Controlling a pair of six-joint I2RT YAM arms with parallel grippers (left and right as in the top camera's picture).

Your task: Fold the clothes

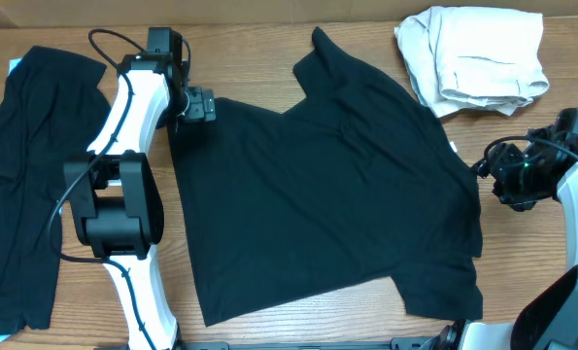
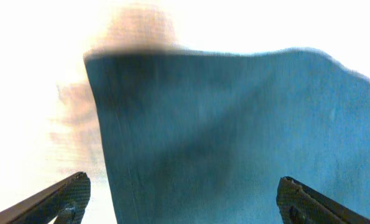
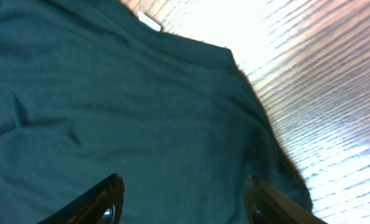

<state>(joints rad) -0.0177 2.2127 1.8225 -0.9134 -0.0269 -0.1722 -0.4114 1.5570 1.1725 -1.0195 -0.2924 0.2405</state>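
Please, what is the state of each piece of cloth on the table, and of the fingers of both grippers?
T-shirt: spread out flat, not folded yet.
Second black garment: lying stretched out and wrinkled, not folded.
White cloth: folded, in a loose pile.
Left gripper: fingers wide apart, holding nothing.
Right gripper: fingers apart above the T-shirt, holding nothing.
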